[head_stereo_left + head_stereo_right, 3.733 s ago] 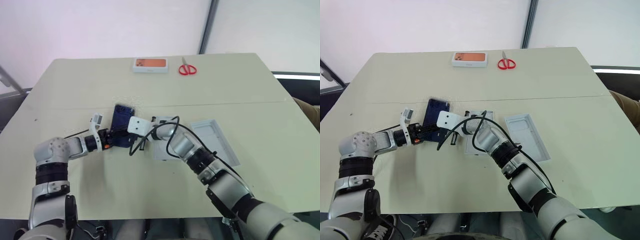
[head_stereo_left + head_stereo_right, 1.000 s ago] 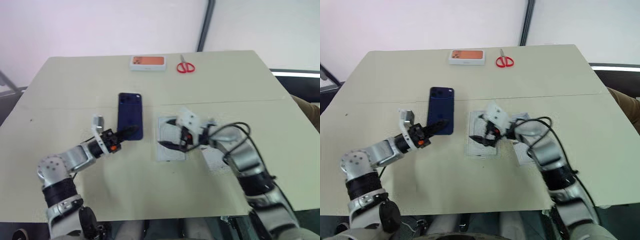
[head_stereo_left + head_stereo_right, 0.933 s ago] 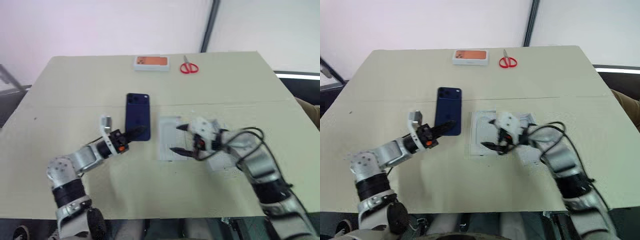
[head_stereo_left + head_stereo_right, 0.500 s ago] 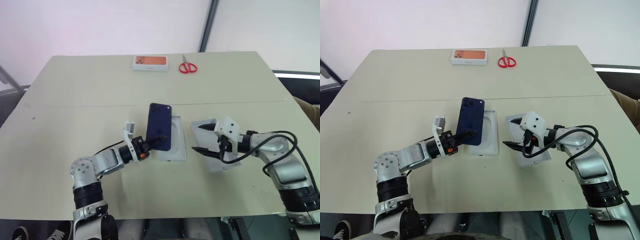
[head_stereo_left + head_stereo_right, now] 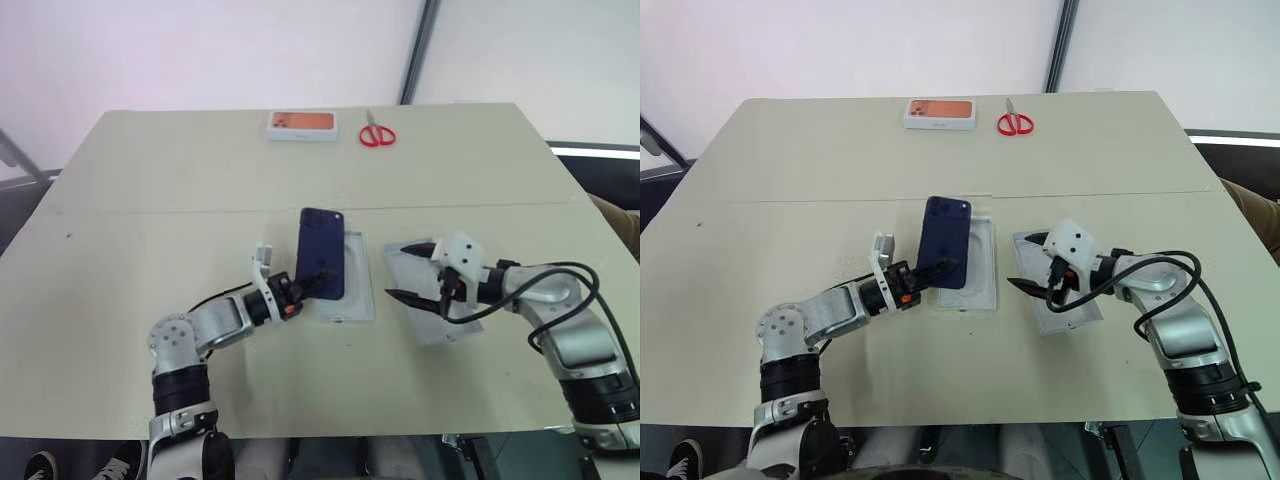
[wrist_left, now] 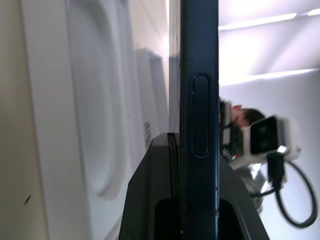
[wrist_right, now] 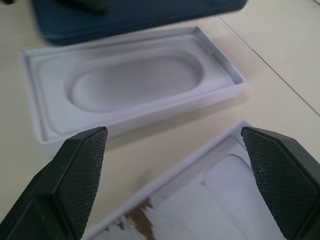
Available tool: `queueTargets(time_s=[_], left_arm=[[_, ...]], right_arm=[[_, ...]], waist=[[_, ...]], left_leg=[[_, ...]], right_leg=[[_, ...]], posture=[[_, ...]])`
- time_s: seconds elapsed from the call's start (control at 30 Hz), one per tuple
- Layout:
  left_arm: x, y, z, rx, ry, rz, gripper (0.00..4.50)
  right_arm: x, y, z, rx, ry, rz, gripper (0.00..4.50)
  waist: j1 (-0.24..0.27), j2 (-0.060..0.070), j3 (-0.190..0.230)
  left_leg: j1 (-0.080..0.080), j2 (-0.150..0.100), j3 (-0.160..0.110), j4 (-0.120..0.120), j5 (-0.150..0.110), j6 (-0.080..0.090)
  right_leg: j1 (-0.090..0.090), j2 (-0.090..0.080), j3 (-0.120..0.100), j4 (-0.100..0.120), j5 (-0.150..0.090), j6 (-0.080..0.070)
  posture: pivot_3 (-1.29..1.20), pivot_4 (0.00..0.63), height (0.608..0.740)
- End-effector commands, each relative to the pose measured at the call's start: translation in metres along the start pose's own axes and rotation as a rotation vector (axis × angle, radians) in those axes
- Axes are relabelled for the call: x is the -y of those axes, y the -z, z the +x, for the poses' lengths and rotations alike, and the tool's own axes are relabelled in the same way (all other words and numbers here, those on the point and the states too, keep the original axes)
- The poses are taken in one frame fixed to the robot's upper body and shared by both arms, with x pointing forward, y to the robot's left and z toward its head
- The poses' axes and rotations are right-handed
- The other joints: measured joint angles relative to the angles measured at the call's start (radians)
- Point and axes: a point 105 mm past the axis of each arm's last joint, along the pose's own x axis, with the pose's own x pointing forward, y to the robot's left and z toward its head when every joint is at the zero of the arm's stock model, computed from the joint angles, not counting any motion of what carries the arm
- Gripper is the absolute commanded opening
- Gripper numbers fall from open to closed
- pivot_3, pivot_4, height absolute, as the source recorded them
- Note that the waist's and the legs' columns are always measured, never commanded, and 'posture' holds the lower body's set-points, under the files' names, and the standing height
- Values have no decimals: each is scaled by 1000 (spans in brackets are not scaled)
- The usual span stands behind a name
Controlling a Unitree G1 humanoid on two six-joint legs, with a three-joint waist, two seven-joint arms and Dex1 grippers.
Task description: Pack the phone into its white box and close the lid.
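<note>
The left gripper [image 5: 300,290], jaws clamped on the phone [image 5: 322,253], has carried it rightward over the white box [image 5: 352,290], ready to lower; at its 3 o'clock, the right gripper [image 5: 412,270] hovers open-jawed above the lid [image 5: 440,325].

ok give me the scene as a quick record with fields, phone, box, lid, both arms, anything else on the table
phone: dark blue, held tilted over the left edge of the box, not yet in it
box: white tray, empty, mid table
lid: lies open side up, right of the box
left gripper: jaws shut on the phone's near end
right gripper: jaws open, over the lid's far-left part, holding nothing
far edge: orange-topped box, red scissors
table: pale beige
</note>
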Motion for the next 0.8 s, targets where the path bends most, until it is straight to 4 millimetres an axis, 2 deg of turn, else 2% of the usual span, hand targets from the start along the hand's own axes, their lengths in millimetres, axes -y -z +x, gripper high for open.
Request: queueTargets(time_s=[0.03, 0.23, 0.4, 0.53, 0.63, 0.73, 0.8], left_arm=[[34, -20, -13, 33, 141, 55, 0], [34, -35, -38, 47, 111, 64, 0], [29, -41, -48, 64, 58, 82, 0], [28, -45, -53, 81, 42, 92, 0], [26, -39, -53, 72, 23, 103, 0], [25, -37, -53, 76, 19, 97, 0], [25, -37, -53, 77, 19, 98, 0]], right_arm=[[-21, -26, 9, 87, -84, -4, 4481], [-43, -43, 35, 138, -175, 46, 4481], [-58, -38, 58, 102, -232, 35, 4481], [-64, -21, 68, 15, -257, -19, 4481], [-67, 0, 68, -73, -284, -69, 3631], [-66, 3, 67, -83, -283, -88, 2204], [-65, 2, 68, -74, -285, -90, 2204]], waist=[[-4, 0, 0], [-2, 0, 0], [2, 0, 0], [1, 0, 0], [-1, 0, 0], [-1, 0, 0], [0, 0, 0]], left_leg=[[0, 0, 0, 0, 0, 0], [0, 0, 0, 0, 0, 0], [0, 0, -1, 0, 0, 0], [0, -1, -1, 0, 0, 0], [0, 0, -1, 0, 0, 0], [0, 0, -1, 0, 0, 0], [0, 0, -1, 0, 0, 0]], right_leg=[[0, 0, 0, 0, 0, 0], [0, 0, 0, 0, 0, 0], [0, 0, 0, 0, 0, 0], [0, 0, 0, 0, 0, 0], [-1, 0, 0, 0, 0, 0], [0, 0, 1, 0, 0, 0], [0, 0, 0, 0, 0, 0]], posture=[[0, 150, 740], [0, 150, 740], [0, 150, 740], [0, 150, 740], [0, 150, 740], [0, 150, 740], [0, 150, 740]])
